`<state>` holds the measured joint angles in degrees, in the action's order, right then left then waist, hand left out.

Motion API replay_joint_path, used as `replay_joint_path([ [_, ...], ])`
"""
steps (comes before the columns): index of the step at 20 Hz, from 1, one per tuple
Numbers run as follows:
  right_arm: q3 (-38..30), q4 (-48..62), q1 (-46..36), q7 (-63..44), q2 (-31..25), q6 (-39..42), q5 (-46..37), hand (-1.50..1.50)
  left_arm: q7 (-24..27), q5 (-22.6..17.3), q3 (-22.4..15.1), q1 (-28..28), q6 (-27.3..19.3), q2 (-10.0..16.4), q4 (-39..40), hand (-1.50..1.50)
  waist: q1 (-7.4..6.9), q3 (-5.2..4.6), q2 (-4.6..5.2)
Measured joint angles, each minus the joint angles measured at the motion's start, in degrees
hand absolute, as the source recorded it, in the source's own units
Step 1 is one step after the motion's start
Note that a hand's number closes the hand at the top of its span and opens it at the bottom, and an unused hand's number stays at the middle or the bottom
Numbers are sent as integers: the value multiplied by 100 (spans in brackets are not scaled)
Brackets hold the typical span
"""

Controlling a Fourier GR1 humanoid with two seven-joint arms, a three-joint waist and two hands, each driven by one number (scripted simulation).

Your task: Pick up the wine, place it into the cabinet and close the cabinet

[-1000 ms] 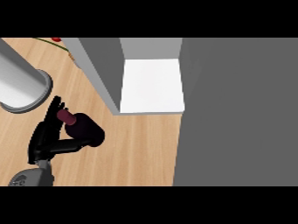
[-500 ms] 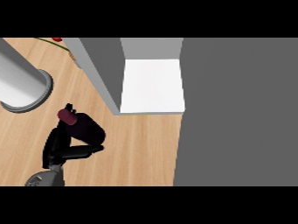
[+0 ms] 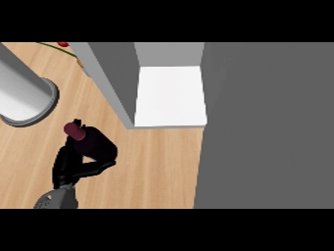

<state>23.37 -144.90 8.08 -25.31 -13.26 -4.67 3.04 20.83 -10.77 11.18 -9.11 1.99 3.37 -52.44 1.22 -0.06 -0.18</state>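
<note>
The wine bottle [image 3: 96, 143] is dark with a maroon cap and stands on the wooden counter [image 3: 155, 171], left of centre. My left hand [image 3: 74, 165] comes in from the lower left and is still open round the bottle, its fingers reaching behind it. The cabinet [image 3: 171, 95] lies just up and right of the bottle, showing a white inner floor. Its grey panel [image 3: 115, 83] runs along the left side of the opening. The right hand does not show.
A thick grey cylinder [image 3: 14, 90] with a flanged end slants in from the upper left, close to the bottle. A large flat grey surface [image 3: 278, 127] fills the right side. Something red and green [image 3: 63, 45] peeks in at the top left.
The hand has shifted right towards the bottle, and its fingers, raised beside the cap before, now reach behind the bottle. The bottle has barely moved.
</note>
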Motion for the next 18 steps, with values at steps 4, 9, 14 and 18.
replay_joint_path([
  [4, -27, 8, -43, 18, -6, -30, -4, -150, 145, -285, 214, -166, 123, -90, 288, -150, -6, 0, 2],
  [9, -180, 12, -144, -102, -49, -21, 10, -150, 314, -469, 306, -312, 275, -201, 558, -150, -26, 0, 5],
  [14, -20, 10, -64, -107, -10, -62, 6, -150, 374, -583, 368, -576, 380, -219, 839, -150, -4, 1, 0],
  [18, -73, 2, -109, -138, -50, -62, 8, -150, 554, -585, 390, -806, 389, -229, 1107, 150, 2, 1, 5],
])
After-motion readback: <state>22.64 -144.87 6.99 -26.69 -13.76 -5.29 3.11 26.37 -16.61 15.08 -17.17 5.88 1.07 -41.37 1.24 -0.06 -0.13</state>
